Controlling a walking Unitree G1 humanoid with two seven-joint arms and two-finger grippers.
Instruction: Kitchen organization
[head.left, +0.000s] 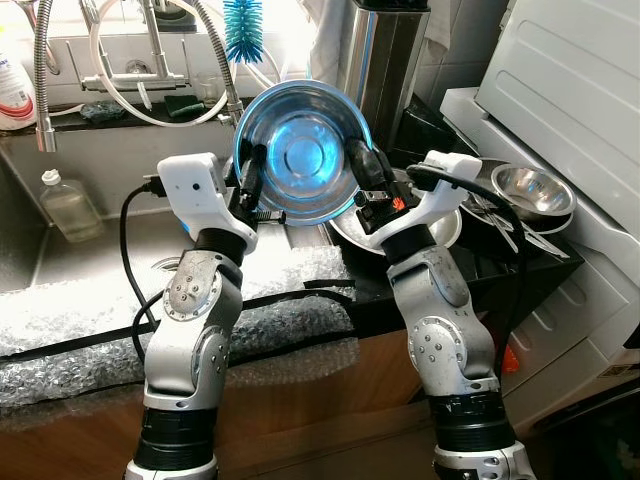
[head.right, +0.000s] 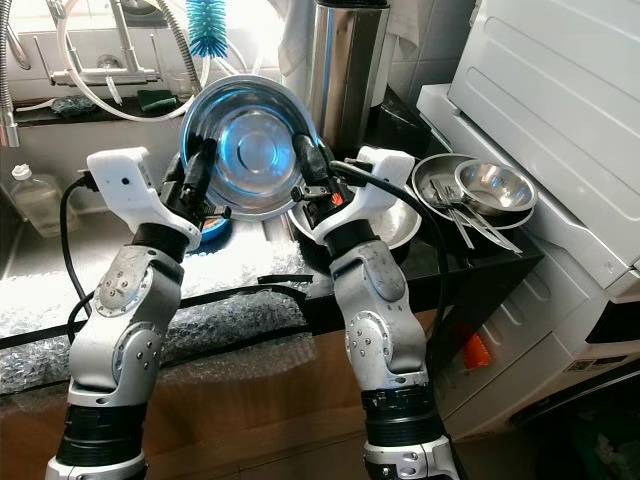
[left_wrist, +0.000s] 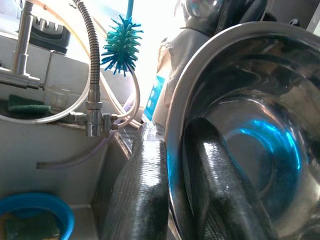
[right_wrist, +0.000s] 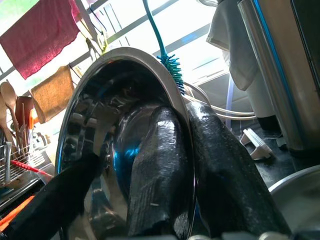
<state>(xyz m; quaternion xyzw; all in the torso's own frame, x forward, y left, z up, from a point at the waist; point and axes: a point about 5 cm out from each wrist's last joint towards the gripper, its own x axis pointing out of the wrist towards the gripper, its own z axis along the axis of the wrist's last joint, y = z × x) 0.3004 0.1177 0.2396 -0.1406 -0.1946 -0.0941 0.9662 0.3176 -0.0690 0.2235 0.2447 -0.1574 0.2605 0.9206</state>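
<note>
Both grippers have their black fingers closed down on the rim of one steel mixing bowl (head.left: 303, 150): the left gripper (head.left: 250, 178) pinches the edge at about nine o'clock on the bowl's circle, the right gripper (head.left: 362, 172) at about three o'clock. Each wrist view shows one finger inside the bowl and one behind it with the thin rim trapped between. The two-sided pinch looks chosen to keep the bowl from swinging, since it is tipped on edge with its hollow facing the head camera, lifted above the counter edge between the sink (head.left: 100, 250) and the black worktop. Below it, at five o'clock, sits a larger steel bowl (head.left: 440, 228); further toward three o'clock a small steel bowl (head.left: 532, 190) rests on a plate with cutlery. A teal bottle brush (head.left: 242, 28) hangs at twelve o'clock, by the faucet hose.
</note>
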